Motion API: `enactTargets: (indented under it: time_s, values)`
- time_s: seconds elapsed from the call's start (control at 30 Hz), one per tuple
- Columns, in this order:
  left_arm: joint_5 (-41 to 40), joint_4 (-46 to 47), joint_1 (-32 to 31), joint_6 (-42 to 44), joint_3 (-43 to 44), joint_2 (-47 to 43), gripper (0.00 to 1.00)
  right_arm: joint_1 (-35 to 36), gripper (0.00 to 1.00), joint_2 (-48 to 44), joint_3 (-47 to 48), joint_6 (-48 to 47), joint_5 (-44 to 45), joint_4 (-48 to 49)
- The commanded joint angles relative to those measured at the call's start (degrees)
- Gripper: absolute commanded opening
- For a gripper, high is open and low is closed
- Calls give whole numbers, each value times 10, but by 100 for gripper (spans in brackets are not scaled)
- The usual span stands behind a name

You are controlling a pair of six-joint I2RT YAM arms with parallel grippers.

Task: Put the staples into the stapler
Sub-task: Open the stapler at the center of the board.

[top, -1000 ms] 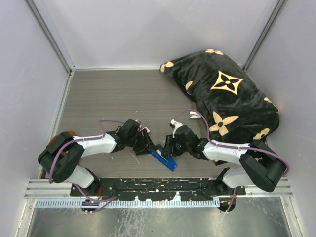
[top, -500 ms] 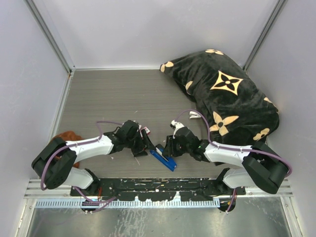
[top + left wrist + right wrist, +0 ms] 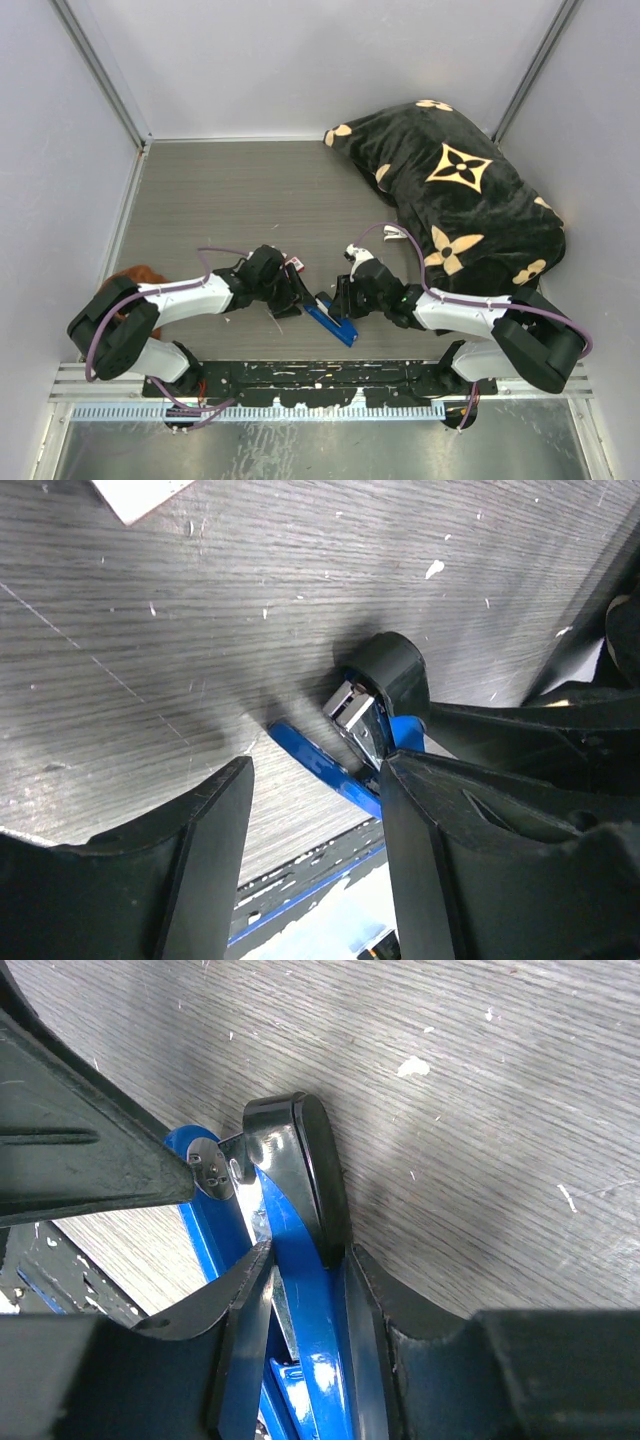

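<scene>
The right hand [image 3: 307, 1252] is closed narrow on the slim blue desk stapler with black trim [image 3: 300, 1295]: one black finger [image 3: 240, 1330] lies flat against each long side of the blue body, with no gap showing. Just beyond the fingertips sits the stapler's rounded black end [image 3: 300, 1155], resting on the table. A second blue part with a round silver rivet [image 3: 212, 1172] shows just left of it, touched by the tip of a finger of the other arm.

The left hand [image 3: 315, 770] stands wide, its two fingers well apart with bare table between them and nothing gripped. The stapler's blue strip runs across that gap toward the inner finger [image 3: 470, 850], and a short silver metal part [image 3: 352, 712] sticks out beside the black end. Whether staples sit in it cannot be told.

From above, the stapler lies slantwise on the grey wood-grain table [image 3: 230, 200], between the two hands and near the arms' bases. Well behind the right arm lies a black cushion with tan flower shapes [image 3: 460, 190].
</scene>
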Motion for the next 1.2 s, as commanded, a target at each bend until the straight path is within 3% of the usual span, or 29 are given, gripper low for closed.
enactTargets:
  time_s: [0.0,0.4,0.5,0.63,0.7,0.9,1.17]
  values:
    - [-4,47,-2,-9,6,26,54,10,39,-5,-12,-8,27,11]
    - [-1,57,-3,-13,-2,28,34,21,39,-18,-14,-4,42,6]
    - [-2,54,-2,-11,-6,23,24,21,46,-42,-3,-1,44,-15]
    - [-9,63,-3,-5,-23,2,14,19,67,-91,6,-1,51,-43]
    - [-12,73,-3,-2,-36,-9,12,12,73,-105,8,4,44,-51]
    - [-8,106,-3,10,-55,-23,1,-16,77,-96,-11,44,-23,-15]
    - [2,202,-2,36,-104,-67,0,-25,81,-48,-48,94,-88,108]
